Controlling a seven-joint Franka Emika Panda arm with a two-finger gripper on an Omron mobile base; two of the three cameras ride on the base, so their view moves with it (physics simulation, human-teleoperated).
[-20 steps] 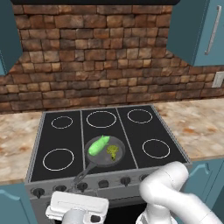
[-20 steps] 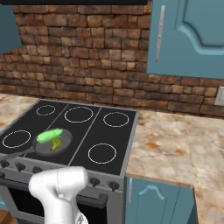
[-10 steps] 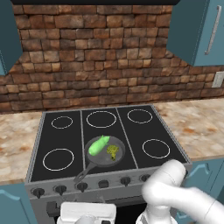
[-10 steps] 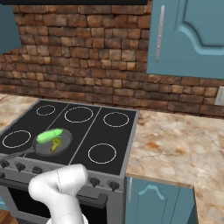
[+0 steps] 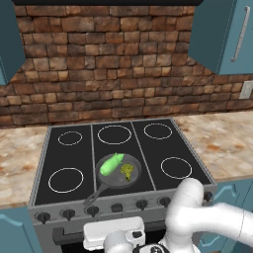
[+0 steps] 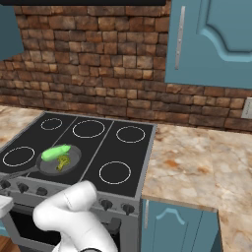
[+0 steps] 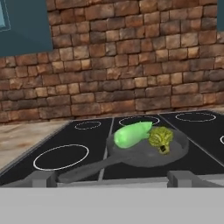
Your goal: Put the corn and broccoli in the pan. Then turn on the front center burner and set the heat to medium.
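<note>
Hand view: corn (image 7: 131, 134) beside broccoli (image 7: 161, 138) in pan (image 7: 144, 155).

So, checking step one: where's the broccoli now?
In the pan on the cooktop's middle panel, the broccoli lies right of the corn.

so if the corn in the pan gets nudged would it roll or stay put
The corn looks smooth and rounded with tapered ends, so it would probably roll sideways. It lies just inside the rim of the pan, which may check it. The broccoli beside it might block it too.

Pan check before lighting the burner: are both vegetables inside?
Yes. The corn and broccoli both lie within the pan rim.
</note>
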